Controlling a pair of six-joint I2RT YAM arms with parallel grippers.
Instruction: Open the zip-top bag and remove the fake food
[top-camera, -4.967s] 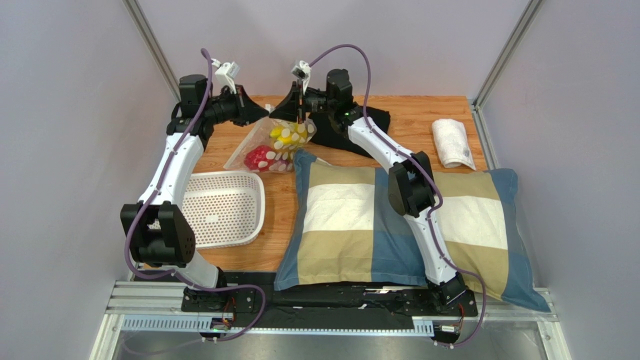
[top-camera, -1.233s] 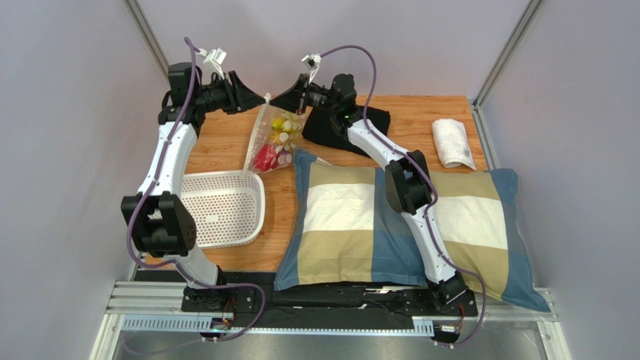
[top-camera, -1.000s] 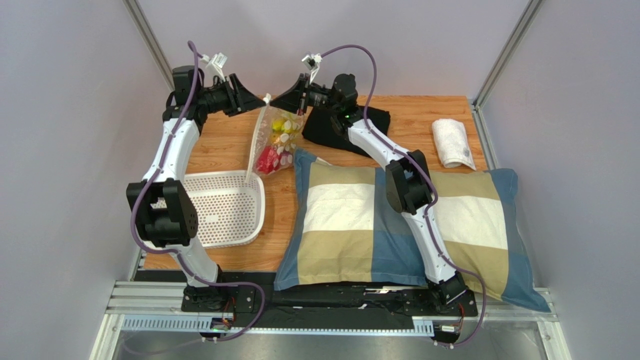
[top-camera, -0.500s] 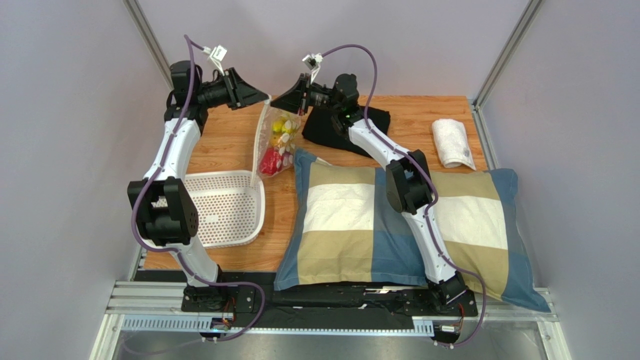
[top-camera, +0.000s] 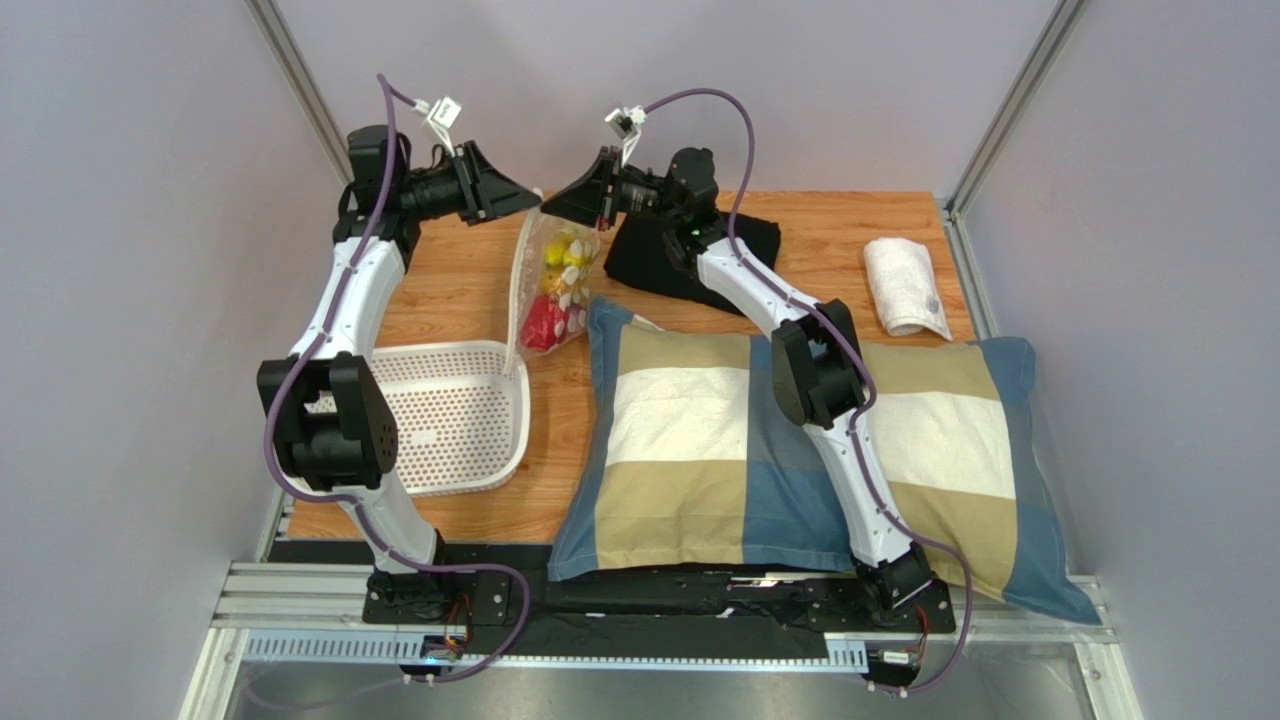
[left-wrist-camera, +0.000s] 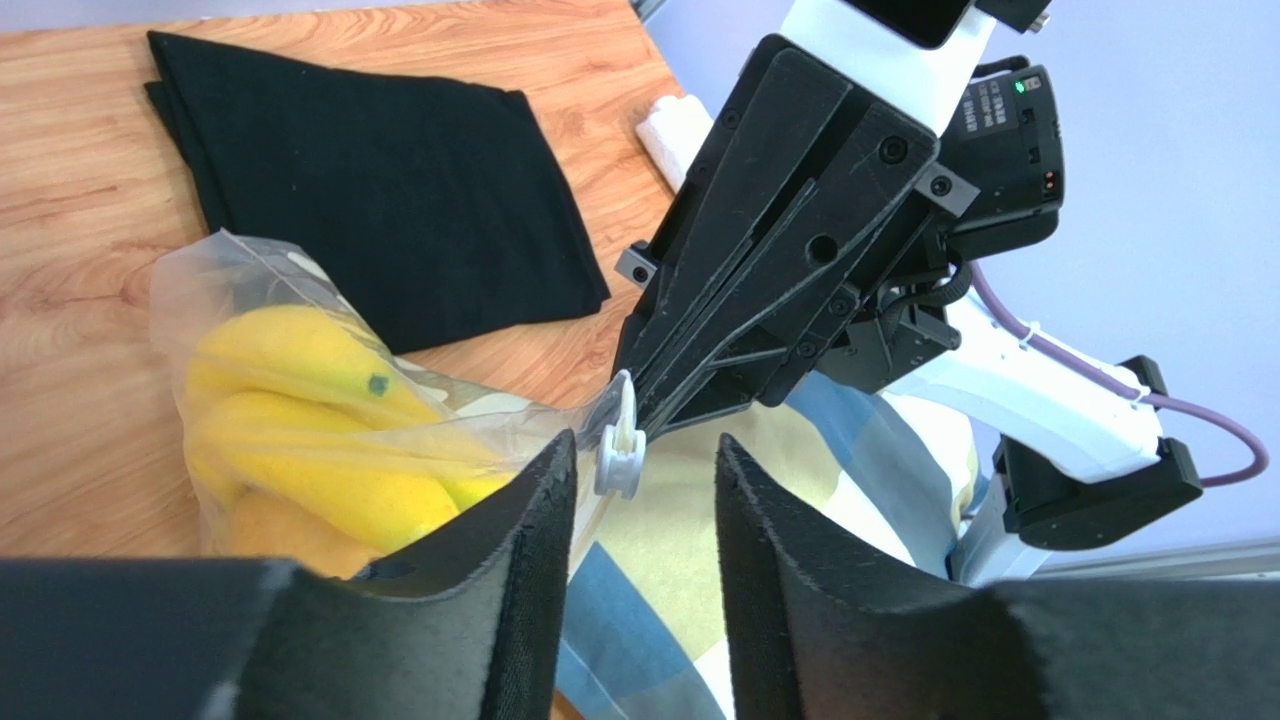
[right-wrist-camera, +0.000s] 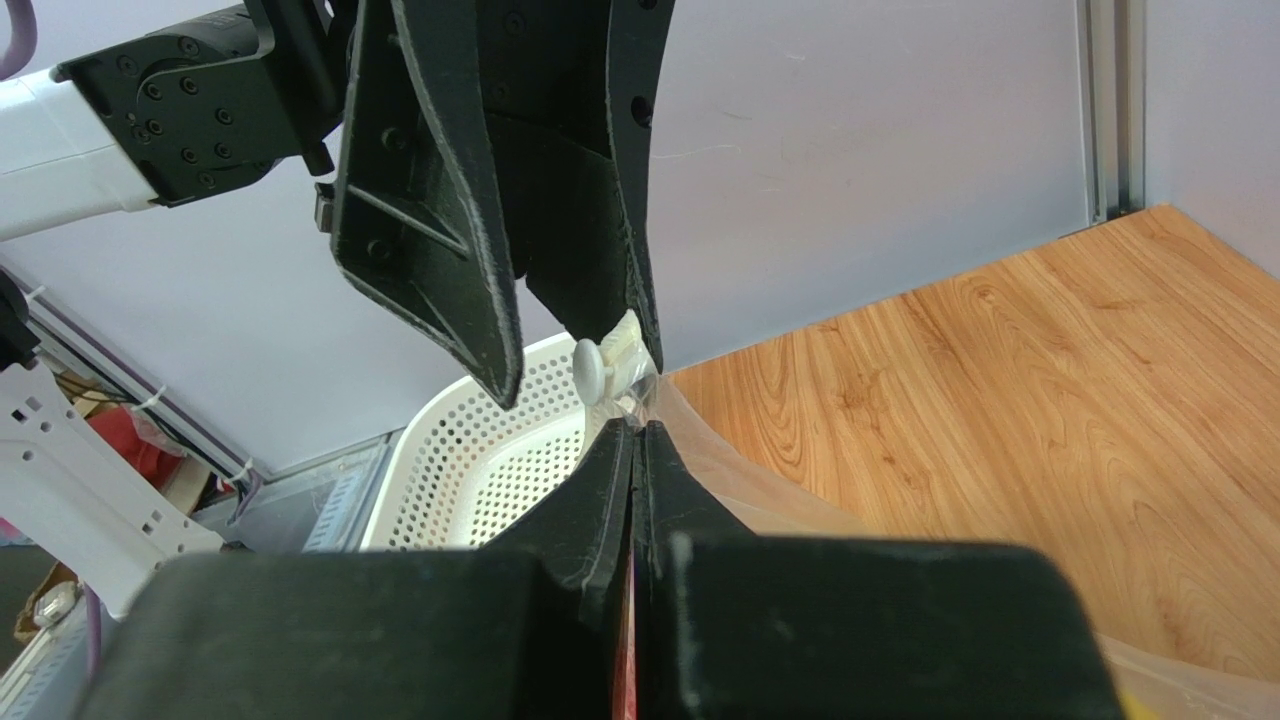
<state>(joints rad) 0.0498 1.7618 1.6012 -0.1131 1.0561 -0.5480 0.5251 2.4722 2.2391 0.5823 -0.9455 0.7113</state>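
The zip-top bag (top-camera: 556, 285) hangs above the table at the back, with yellow bananas (top-camera: 564, 252) above a red pepper (top-camera: 538, 318) inside. My right gripper (top-camera: 553, 210) is shut on the bag's top edge (right-wrist-camera: 634, 435), just beside the white zipper slider (right-wrist-camera: 598, 365). My left gripper (top-camera: 532, 200) faces it, open. In the left wrist view the slider (left-wrist-camera: 619, 450) sits between its fingers (left-wrist-camera: 643, 453), nearer the left pad, which I cannot tell to be touching it. The bananas (left-wrist-camera: 301, 435) show through the plastic there. An orange toy food shows below them.
A white perforated tray (top-camera: 451, 413) sits at the left, below the bag. A large checked pillow (top-camera: 721, 435) covers the middle and right. A folded black cloth (top-camera: 706, 248) lies behind the right arm, and a rolled white towel (top-camera: 906, 285) at the back right.
Five seconds ago the bag was already held up; now it still hangs. Over the last second the left gripper edged right towards the right gripper, and the bag hangs narrower.
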